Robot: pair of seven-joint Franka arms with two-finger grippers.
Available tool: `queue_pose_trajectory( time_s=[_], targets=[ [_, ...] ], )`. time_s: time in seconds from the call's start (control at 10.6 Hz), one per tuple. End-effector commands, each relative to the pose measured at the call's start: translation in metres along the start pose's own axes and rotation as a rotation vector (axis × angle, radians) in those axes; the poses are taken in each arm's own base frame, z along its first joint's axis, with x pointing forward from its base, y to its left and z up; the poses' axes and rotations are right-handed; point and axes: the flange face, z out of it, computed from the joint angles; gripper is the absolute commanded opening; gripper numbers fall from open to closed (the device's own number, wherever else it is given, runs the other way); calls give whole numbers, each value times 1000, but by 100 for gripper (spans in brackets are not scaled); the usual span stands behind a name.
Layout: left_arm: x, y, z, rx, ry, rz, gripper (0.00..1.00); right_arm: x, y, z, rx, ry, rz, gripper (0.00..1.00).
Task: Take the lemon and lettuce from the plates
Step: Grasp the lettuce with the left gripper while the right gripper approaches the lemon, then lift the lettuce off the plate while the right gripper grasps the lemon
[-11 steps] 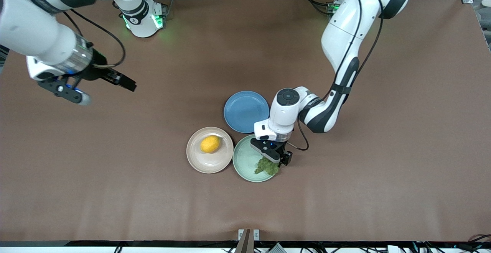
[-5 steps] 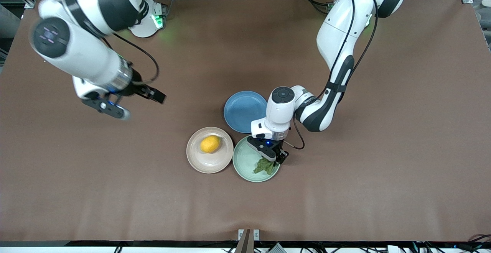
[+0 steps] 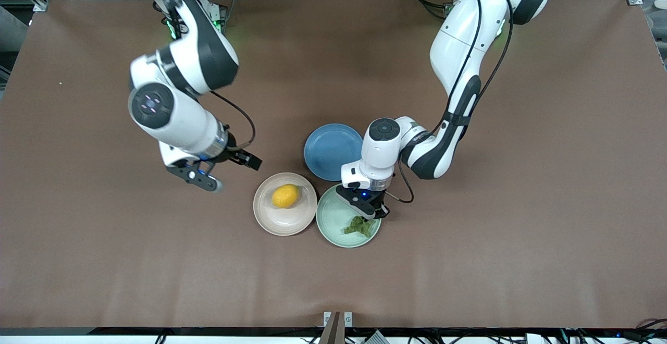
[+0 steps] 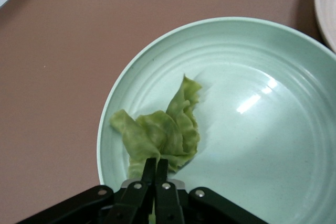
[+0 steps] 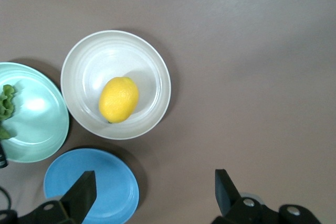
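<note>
The dark green lettuce (image 3: pixel 358 226) lies on the mint green plate (image 3: pixel 331 223). My left gripper (image 3: pixel 374 213) is down on that plate and shut on the leaf's edge; in the left wrist view its fingertips (image 4: pixel 156 165) pinch the lettuce (image 4: pixel 164 132) above the plate (image 4: pixel 273 145). The yellow lemon (image 3: pixel 285 196) rests on the pale beige plate (image 3: pixel 276 221), untouched. My right gripper (image 3: pixel 231 171) hangs open over bare table, beside the beige plate toward the right arm's end. In the right wrist view, that gripper (image 5: pixel 155 192) is empty, with the lemon (image 5: pixel 118 99) farther off.
A blue round plate (image 3: pixel 329 151) sits empty, close to both other plates, farther from the front camera. The three plates cluster mid-table on the brown cloth (image 3: pixel 495 240). The left arm's forearm (image 3: pixel 437 151) reaches down beside the blue plate.
The left gripper has shut on the lettuce. The right arm has swung from the right arm's end of the table in toward the beige plate, its gripper still open.
</note>
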Motion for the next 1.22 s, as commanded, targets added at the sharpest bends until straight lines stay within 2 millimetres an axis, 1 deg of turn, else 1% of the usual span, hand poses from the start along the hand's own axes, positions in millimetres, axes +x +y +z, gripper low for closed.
queue_pose_trajectory(
  time_s=[0.0,0.09,0.19,0.28,0.38,0.47,0.56,0.66,0.75,0.85,0.94,1.04,1.13],
  targets=[
    [8,-6,-7,26,15,-1,0,10,-25,61,9,-3,27,100],
    [11,-5,-13,26,22,-1,0,8,-32,82,3,-4,28,100],
    [15,-13,-20,35,16,-13,0,3,-42,102,-3,-1,32,100],
    [20,-19,-32,43,9,-30,0,7,-47,116,13,10,66,100],
    [27,-26,-49,54,-9,-49,0,6,-55,126,24,20,70,100],
    [34,-36,-67,58,-31,-83,0,6,-59,132,22,20,77,100],
    [40,-52,-89,64,-48,-114,0,6,-61,141,18,19,76,100],
    [44,-73,-111,61,-77,-171,0,9,-63,150,28,26,77,100],
    [47,-88,-133,51,-101,-232,0,11,-64,159,37,34,88,100],
    [41,-120,-151,68,-157,-285,0,13,-66,166,50,45,114,100],
    [28,-167,-161,77,-198,-352,0,15,-66,174,59,52,119,100],
    [15,-197,-164,67,-236,-403,0,16,-65,184,48,46,121,100],
    [-5,-232,-155,50,-267,-457,0,14,-68,192,41,43,115,100]
  ],
)
